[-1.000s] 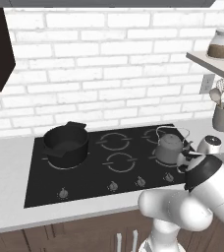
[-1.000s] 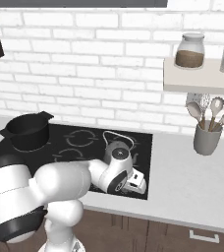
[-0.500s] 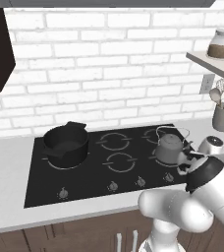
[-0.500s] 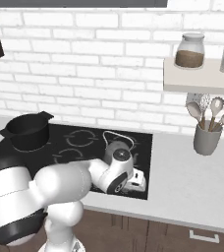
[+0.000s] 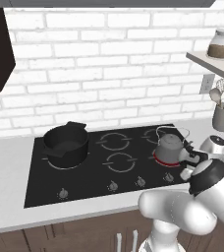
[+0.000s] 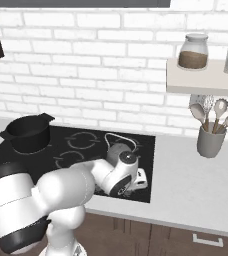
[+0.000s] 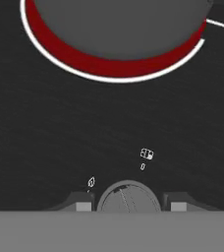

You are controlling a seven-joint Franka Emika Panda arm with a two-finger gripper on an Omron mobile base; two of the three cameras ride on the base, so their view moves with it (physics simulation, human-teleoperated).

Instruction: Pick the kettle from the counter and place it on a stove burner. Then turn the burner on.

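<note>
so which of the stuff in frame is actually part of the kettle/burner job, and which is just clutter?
Part of the job:
- kettle, sitting on the stove burner, whose ring shows red
- knob between the jaws of the gripper
- counter

Just lying about:
- black pot on the far-left burner
- utensil holder with spoons
- jar on the shelf

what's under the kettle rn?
The kettle sits on a stove burner glowing red around its base, front right of the cooktop. The ring's middle is covered by the kettle.

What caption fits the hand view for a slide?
Tool astride a stove knob, below the kettle on its red-glowing burner.
</note>
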